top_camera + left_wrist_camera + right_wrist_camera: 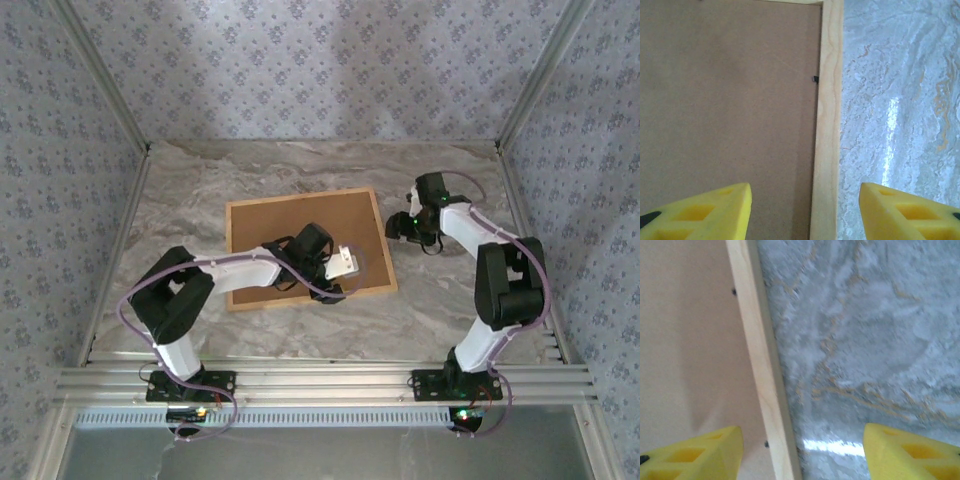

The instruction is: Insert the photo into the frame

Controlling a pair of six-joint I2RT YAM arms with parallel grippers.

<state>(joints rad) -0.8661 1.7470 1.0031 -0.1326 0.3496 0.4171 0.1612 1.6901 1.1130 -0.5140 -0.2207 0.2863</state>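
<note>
Brown backing board (270, 225) fills the frame (300, 197), which lies face down and slightly askew in the middle of the marble table (250, 165); whether the photo sits beneath the board cannot be told. From above, the left gripper (345, 272) hangs over the frame's near right corner and the right gripper (398, 228) stands at its right rail, a layout neither wrist camera gives. On the left wrist, the left gripper (805, 189) has its yellow fingers (730, 205) apart with nothing between them but air, straddling the pale wood rail (827, 125); a small black tab (815, 79) juts from the rail over the board (725, 100), too fine to make out from above. On the right wrist, the right gripper (802, 430) is likewise spread wide and empty across the rail (762, 370), with two dark tabs (734, 291) along the board's edge. The step looks like securing the board: I would press each tab flat with one fingertip, steadying the frame with the other arm so it does not skid on the glossy stone
</note>
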